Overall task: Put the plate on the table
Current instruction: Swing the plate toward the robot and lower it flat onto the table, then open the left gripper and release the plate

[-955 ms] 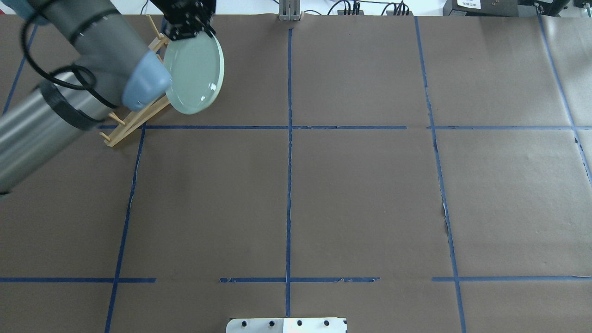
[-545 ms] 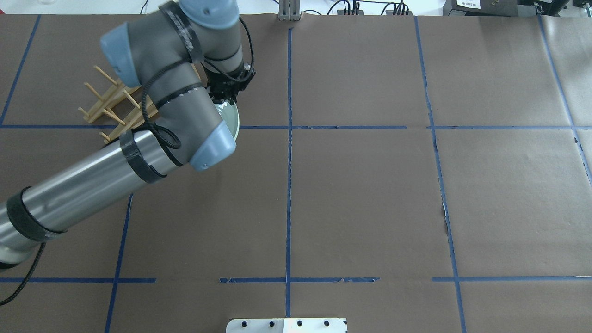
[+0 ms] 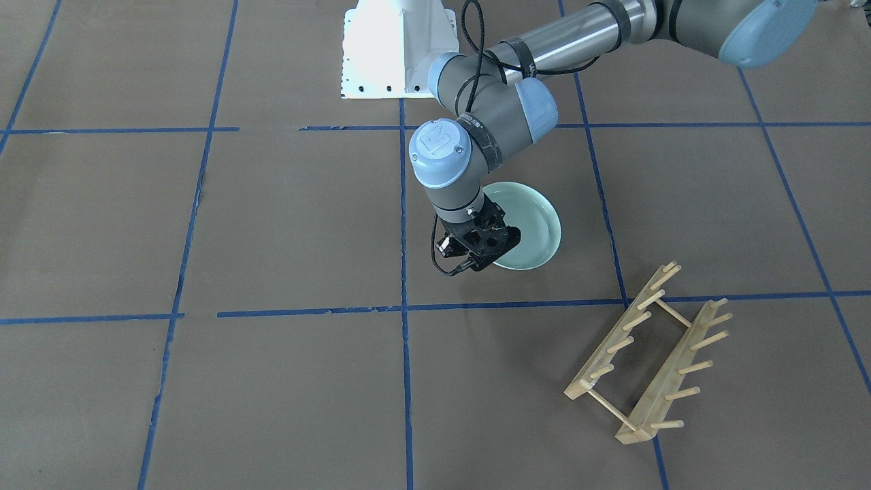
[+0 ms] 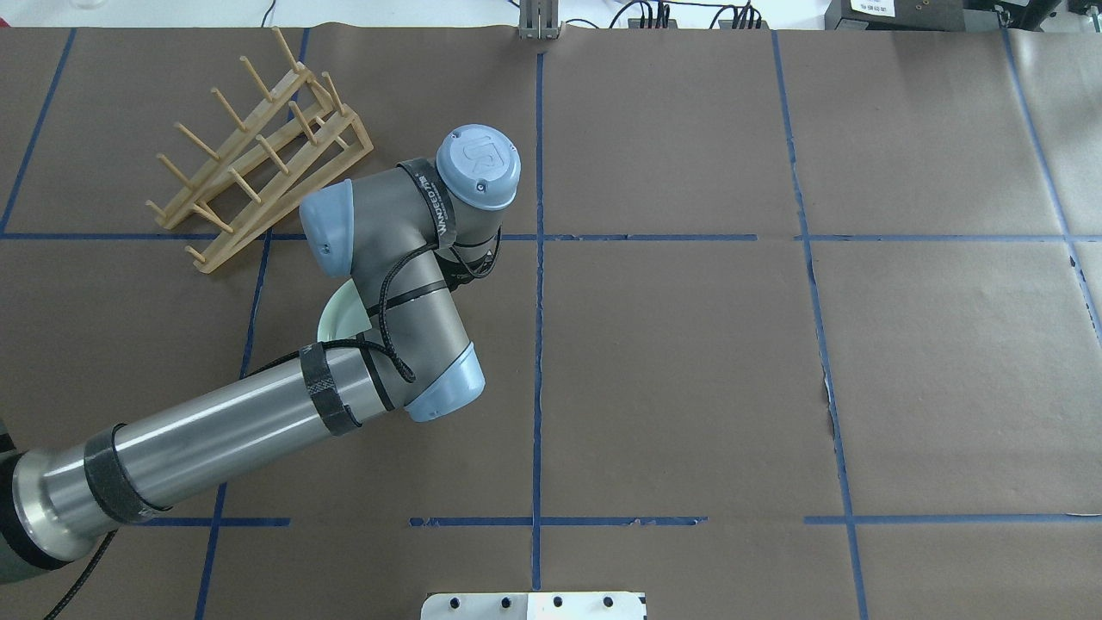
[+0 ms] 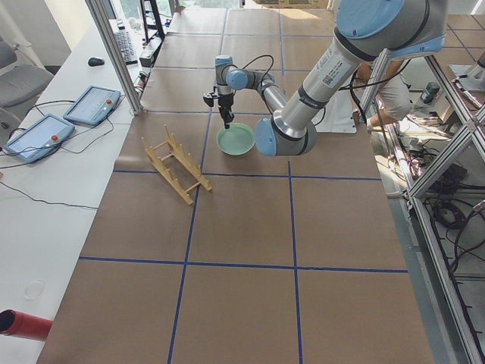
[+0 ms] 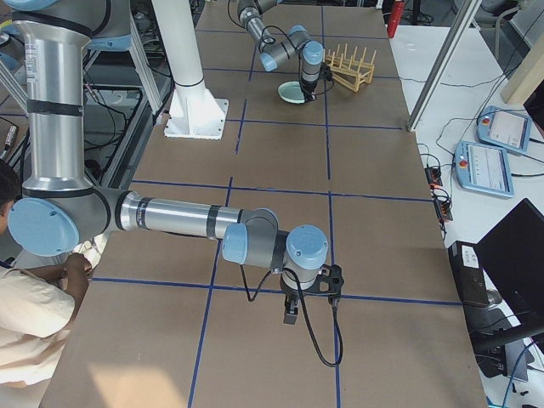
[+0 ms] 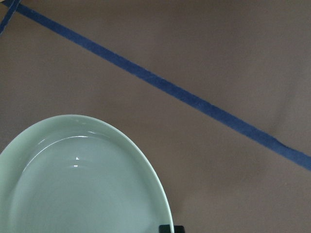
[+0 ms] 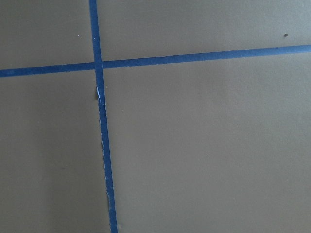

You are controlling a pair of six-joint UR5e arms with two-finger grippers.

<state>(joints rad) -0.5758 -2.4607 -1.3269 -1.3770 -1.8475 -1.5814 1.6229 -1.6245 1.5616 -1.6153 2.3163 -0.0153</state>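
The left jaws are closed narrow on the rim of the plate (image 3: 529, 221), at the edge that lies away from the robot's base. In the left wrist view two dark tips show, one on each side of the rim of the plate (image 7: 82, 184). The plate is level and very low over the table (image 3: 272, 224), in a square on the robot's left of the centre tape line. It is just on the robot's side of a cross line of blue tape (image 7: 184, 94). Whether its bottom touches the paper, I cannot tell; the thin shadow under it suggests that it is down or almost down.

I judge the task to be at its last step, the setting down. The next move calls for lowering the small rest, if there is any. Then the jaws should open and lift straight up, so that the tips do not drag or tilt the rim.

The wooden rack (image 3: 646, 354) stands well apart from the plate, beyond the cross line, and is not in the way. The left arm (image 4: 258, 430) hangs over the plate in the overhead view and hides most of it. The right arm (image 6: 170, 217) is far off at the other end of the table, its jaws pointing down near a tape line. Only a side view shows the right jaws, so I cannot tell if they are open or closed.
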